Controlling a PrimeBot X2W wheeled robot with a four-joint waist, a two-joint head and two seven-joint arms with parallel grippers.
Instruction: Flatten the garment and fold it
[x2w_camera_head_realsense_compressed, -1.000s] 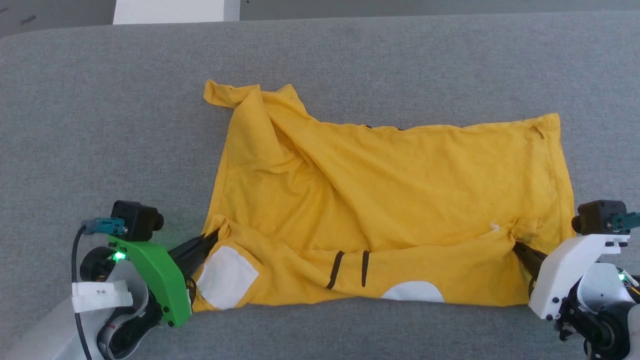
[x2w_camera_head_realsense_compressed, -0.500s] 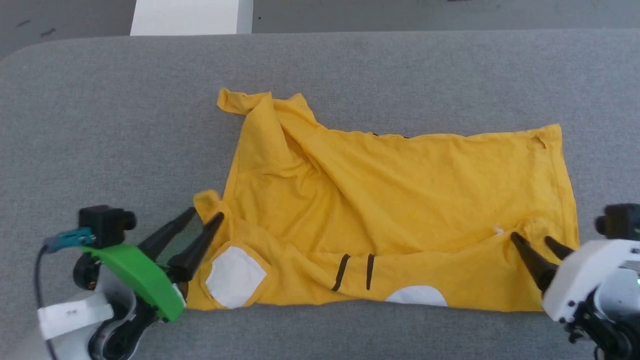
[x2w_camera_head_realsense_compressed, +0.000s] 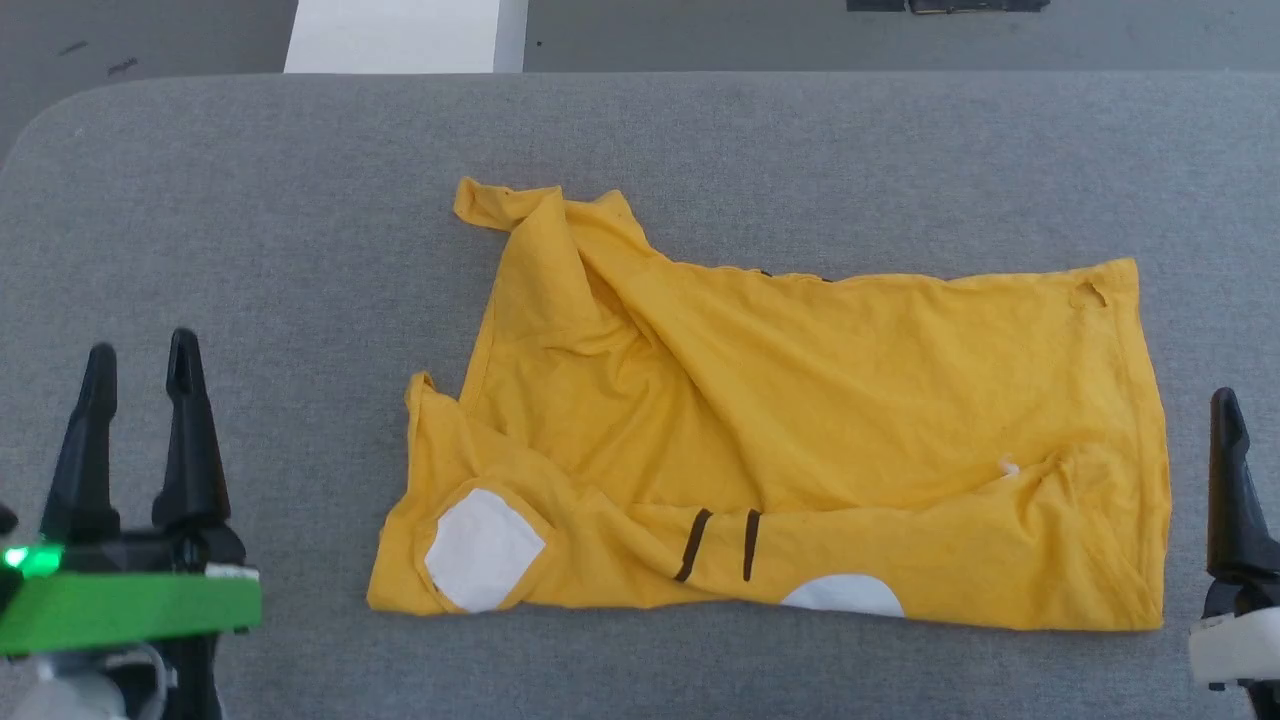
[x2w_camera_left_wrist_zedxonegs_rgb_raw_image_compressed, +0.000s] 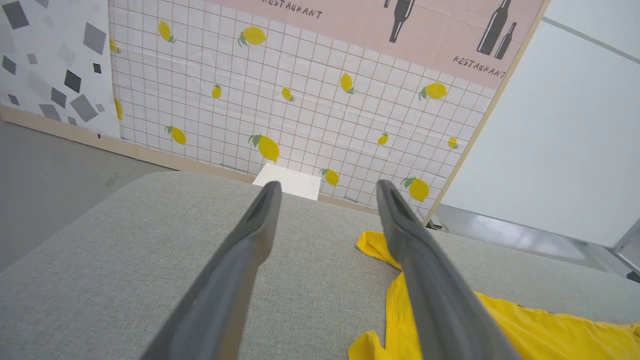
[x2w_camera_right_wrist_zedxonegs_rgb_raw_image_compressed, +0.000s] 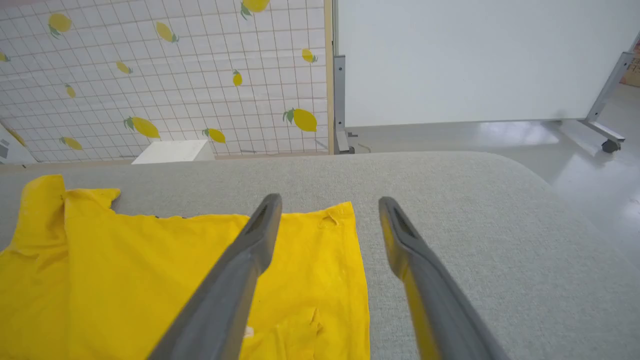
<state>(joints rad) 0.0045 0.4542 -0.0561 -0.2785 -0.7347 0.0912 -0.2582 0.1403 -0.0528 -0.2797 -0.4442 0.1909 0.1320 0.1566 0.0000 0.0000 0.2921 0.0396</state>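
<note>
Comparing with a second ago: no longer pinching the garment (x2w_camera_head_realsense_compressed: 800, 420) at its two near corners, having let go on both sides. Holding the left gripper (x2w_camera_head_realsense_compressed: 141, 345) spread wide and empty over bare table (x2w_camera_head_realsense_compressed: 250, 200), well to the left of the cloth and pointing away from the robot. Holding the right gripper (x2w_camera_right_wrist_zedxonegs_rgb_raw_image_compressed: 330, 201) spread wide and empty too, just off the cloth's right edge. Leaving the near left corner, earlier bunched in the grip, lying loose and spread on the table, and the near right corner keeping a small pucker. Looking from a shifted head camera as well, thereby taking in more of the floor beyond the table's far edge.

Finding the garment lying across the middle of the table, rumpled, with a thick diagonal fold running from its far left corner and its near edge turned over.

Counting: one garment; two grippers; two white patches (x2w_camera_head_realsense_compressed: 483, 548), one near the left corner and the other (x2w_camera_head_realsense_compressed: 842, 595) at the near edge; two short dark stripes (x2w_camera_head_realsense_compressed: 693, 545) side by side between them; one white box (x2w_camera_head_realsense_compressed: 395, 35) beyond the table's far edge
</note>
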